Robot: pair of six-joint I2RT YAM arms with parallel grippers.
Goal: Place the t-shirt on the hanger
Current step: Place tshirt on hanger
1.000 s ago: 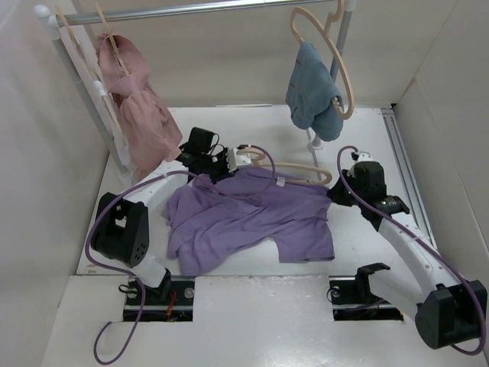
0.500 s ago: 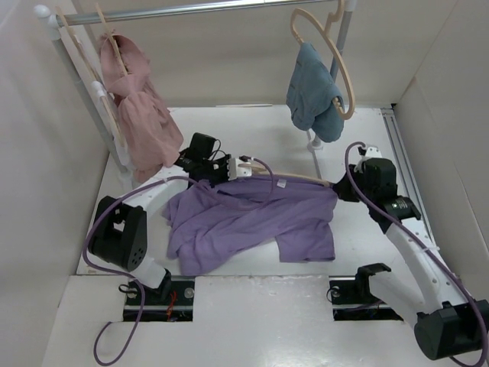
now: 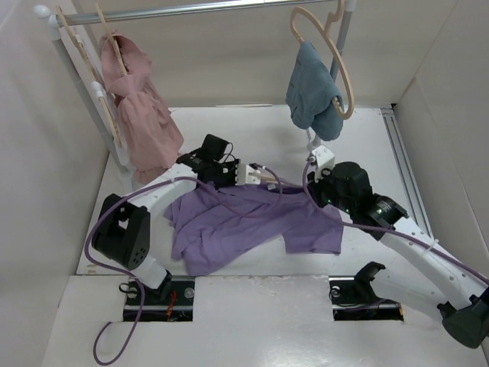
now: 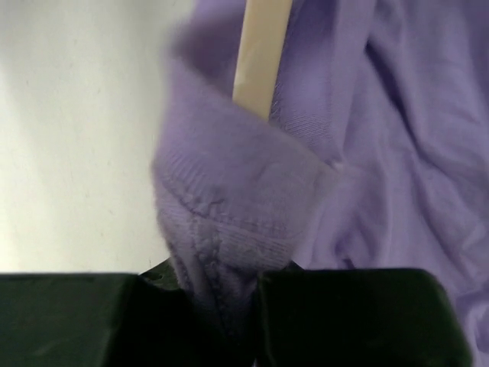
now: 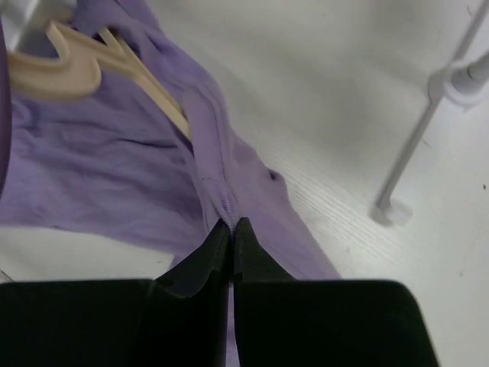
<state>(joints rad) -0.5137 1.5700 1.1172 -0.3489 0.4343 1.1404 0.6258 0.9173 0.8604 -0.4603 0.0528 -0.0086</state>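
Two closed grips hold the lavender-purple short-sleeved t-shirt (image 3: pixel 244 222) crumpled on the white bench (image 3: pixel 367 138): the left gripper (image 4: pixel 221 306) pinches its hem, the right gripper (image 5: pixel 231 229) a fold, and the thin pale-beige hanger (image 5: pixel 76 65) lies lengthwise between them, nearer the left.

Robotics laboratory test cell. A white bench (image 3: pixel 267 130) is boxed in by plain white panels (image 3: pixel 30 191). Two robot arms, left arm (image 3: pixel 122 237) and right arm (image 3: pixel 412 248), are bolted at the lower edge, trailing purple cables (image 3: pixel 98 336). A metal garment rail (image 3: pixel 191 9) spans the top of the frame.
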